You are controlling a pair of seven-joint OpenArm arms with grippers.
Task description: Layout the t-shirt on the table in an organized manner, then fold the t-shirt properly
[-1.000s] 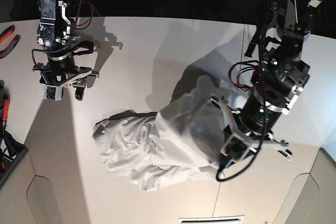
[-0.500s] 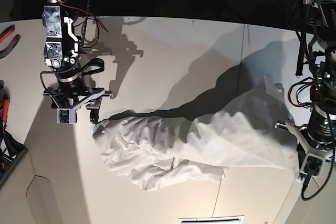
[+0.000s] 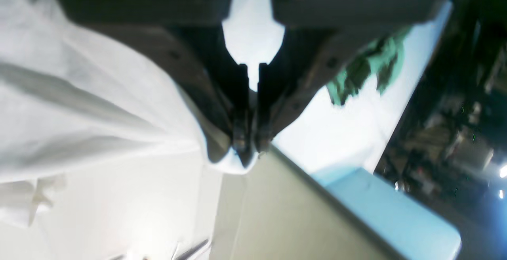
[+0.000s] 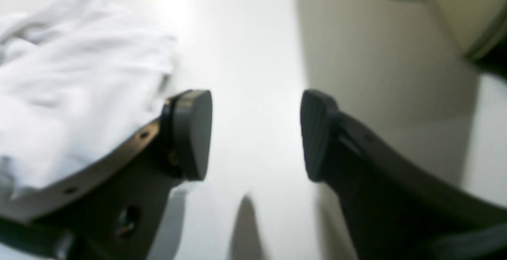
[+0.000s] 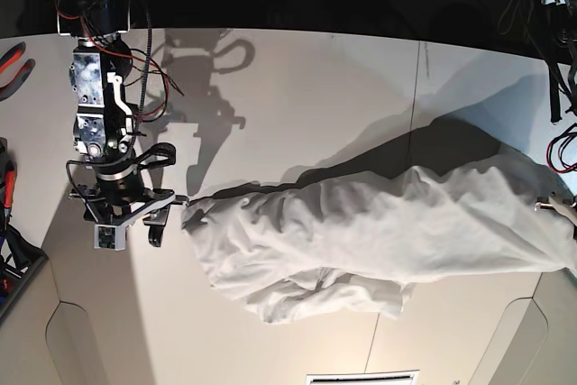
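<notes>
The white t-shirt [image 5: 379, 232] lies wrinkled and stretched across the table [image 5: 297, 96], from near the left arm to the right edge of the base view. My left gripper [image 3: 246, 149] is shut on a pinch of the shirt's cloth [image 3: 79, 105] and holds it over the table's right edge; in the base view only its tip [image 5: 557, 205] shows. My right gripper [image 4: 255, 133] is open and empty, low over the bare table, with the shirt's end [image 4: 59, 73] just beside one finger. In the base view it [image 5: 153, 221] sits at the shirt's left end.
Red-handled pliers [image 5: 13, 65] and other tools [image 5: 7, 187] lie at the table's left edge. Beige cut-out corners [image 5: 90, 340] [image 5: 532, 331] flank the front. A dark seam [image 5: 419, 69] runs across the right part. A green cloth [image 3: 368, 69] and a light blue surface [image 3: 388, 212] lie beyond the right edge.
My left gripper has pulled the shirt far to the right, stretching it out and dragging its left end rightward. My right arm has moved to the shirt's left end, still open.
</notes>
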